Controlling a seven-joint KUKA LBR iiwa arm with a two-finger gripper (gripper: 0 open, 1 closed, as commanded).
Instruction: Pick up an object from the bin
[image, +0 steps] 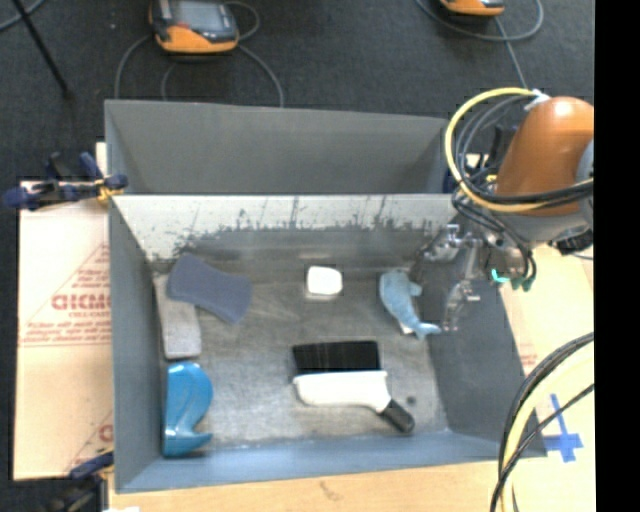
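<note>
The pale blue whale-shaped toy (403, 303), right of centre in the bin (300, 215) just beside the claw (452, 300) (open or closed, I cannot tell), looks light, rubbery and slippery, so it is probably best pinched across its thick body.

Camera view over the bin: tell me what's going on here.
A robot arm reaches into the grey bin from the right. Its hand is low at the bin's right side, close beside a small light-blue toy, which lies on the floor, not lifted. A white block, a white brush and a blue-grey pad lie untouched farther left.
</note>
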